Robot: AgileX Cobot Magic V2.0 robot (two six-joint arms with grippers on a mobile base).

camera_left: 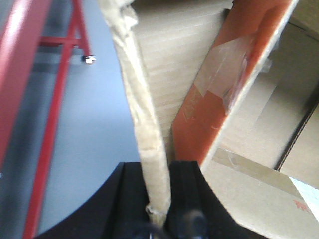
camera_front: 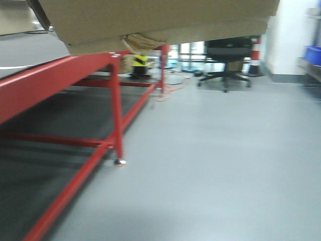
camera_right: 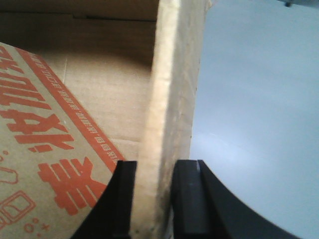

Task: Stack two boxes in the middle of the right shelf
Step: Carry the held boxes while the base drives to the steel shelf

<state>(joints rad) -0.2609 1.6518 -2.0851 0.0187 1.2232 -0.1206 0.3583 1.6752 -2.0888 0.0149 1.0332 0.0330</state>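
Note:
A big brown cardboard box hangs above the floor and fills the top of the front view, showing its underside. My left gripper is shut on the box's left wall. My right gripper is shut on its right wall. Inside it leans a flatter cardboard box with orange print and clear tape, also visible as the printed box in the right wrist view. A grey metal shelf shows blurred at the far right edge.
A red-framed table with a dark top runs along the left, its caster foot on the grey floor. A black office chair and a striped cone stand at the back. A blue bin sits on the shelf.

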